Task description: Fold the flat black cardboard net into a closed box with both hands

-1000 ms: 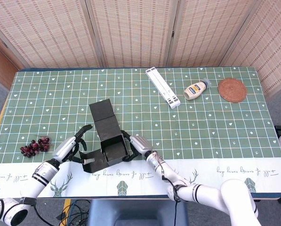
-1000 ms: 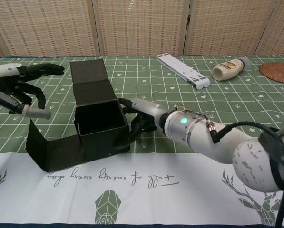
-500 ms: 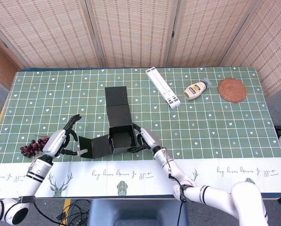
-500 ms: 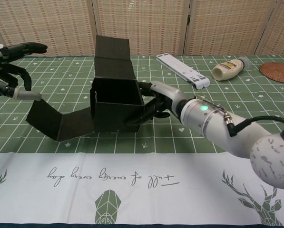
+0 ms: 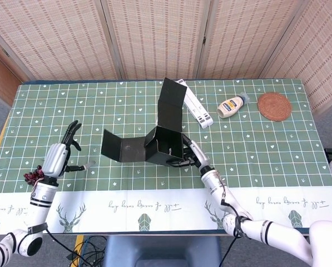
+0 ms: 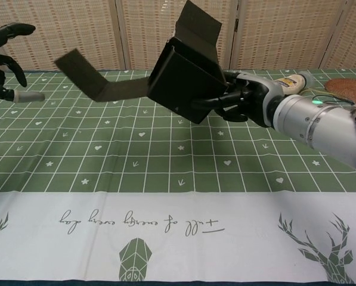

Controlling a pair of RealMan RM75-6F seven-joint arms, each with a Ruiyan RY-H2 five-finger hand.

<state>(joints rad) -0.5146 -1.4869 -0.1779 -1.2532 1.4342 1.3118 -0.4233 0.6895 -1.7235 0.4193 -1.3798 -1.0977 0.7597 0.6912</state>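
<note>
Cardboard, matte black and stiff, is what I'm managing: my right hand (image 6: pixel 244 98) grips the half-formed box (image 5: pixel 167 146) by its right wall, holding it tipped above the green checked desk (image 5: pixel 254 144). In the chest view it is clearly off the cloth. From the box, one long strip of panels (image 5: pixel 121 149) trails out to the left with its end bent upward, and a lid flap (image 5: pixel 172 103) stands up at the back. My left hand (image 5: pixel 59 157) lies well to the left of the box, empty, fingers spread apart, and the strip's free end points toward it. That strip runs left to right, so I judge the left hand is the one to reach in and fold it over. Right of the box sit a white slatted stand (image 5: pixel 193 103), a squeeze bottle (image 5: pixel 231 106) and a woven coaster (image 5: pixel 274 106).
</note>
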